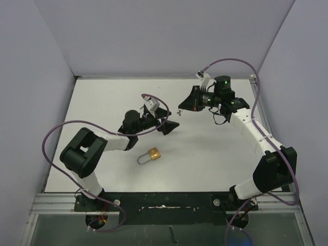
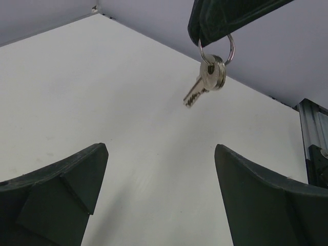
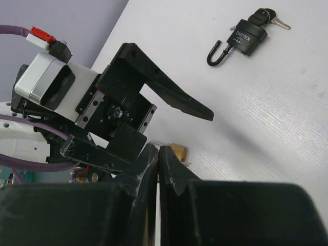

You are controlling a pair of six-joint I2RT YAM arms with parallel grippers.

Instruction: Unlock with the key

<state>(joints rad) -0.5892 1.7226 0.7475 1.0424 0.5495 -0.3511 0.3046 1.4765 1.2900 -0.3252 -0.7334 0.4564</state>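
A bunch of silver keys point(image 2: 205, 82) hangs on a ring from the tip of my right gripper point(image 1: 181, 108), which is shut on that ring above the table. In the right wrist view its jaws point(image 3: 158, 151) are pressed together and the keys are hidden. My left gripper point(image 2: 161, 151) point(image 1: 169, 126) stands wide open with nothing between its fingers, just below and left of the keys. A brass padlock point(image 1: 150, 155) with a steel shackle lies on the white table point(image 1: 102, 107), nearer the arm bases than both grippers. It also peeks out behind the right jaws as a brass padlock point(image 3: 178, 151).
A black padlock point(image 3: 246, 38) with its own key in it lies on the table in the right wrist view. Purple-grey walls point(image 1: 31, 77) close in the table on three sides. A metal frame rail point(image 2: 312, 133) runs along the right edge.
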